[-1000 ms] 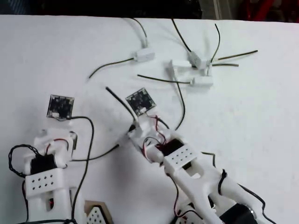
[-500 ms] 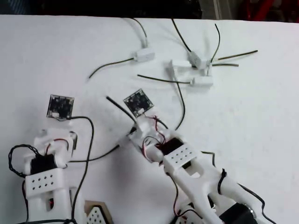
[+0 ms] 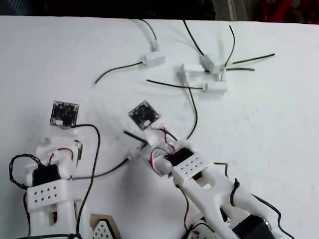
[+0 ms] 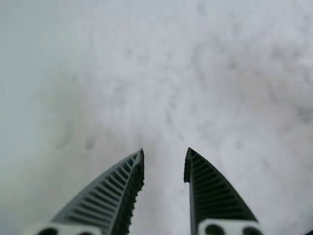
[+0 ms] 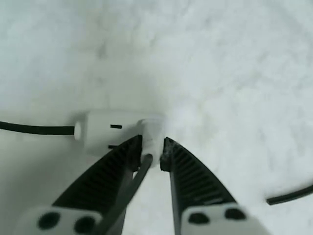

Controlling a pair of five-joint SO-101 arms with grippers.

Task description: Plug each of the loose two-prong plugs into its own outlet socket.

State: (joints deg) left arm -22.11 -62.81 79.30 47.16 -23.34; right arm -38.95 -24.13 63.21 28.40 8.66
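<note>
My right gripper [image 5: 152, 144] is shut on the end of a white plug [image 5: 111, 132] held over a white socket, which lies on the white table with a black cord leading off from it. A thin dark wire runs between the fingers. From above, this arm [image 3: 192, 167] sits near the table's middle front, and the held plug's cord [image 3: 102, 172] trails left. Farther back lie several white plug and socket pieces with dark cords: one [image 3: 153, 59], a pair [image 3: 209, 63] and another [image 3: 215, 86]. Over bare table, my left gripper [image 4: 164, 156] is open and holds nothing.
The left arm [image 3: 47, 181] stands at the front left with a black cable [image 3: 94, 144] looping beside it. Each wrist carries a small black board [image 3: 65, 113] [image 3: 144, 114]. Loose dark cords fan out at the back right [image 3: 251, 59].
The right arm has drawn back toward the front left, taking the plug with it. Its black cord stub has slid down the table. The left arm has kept still.
</note>
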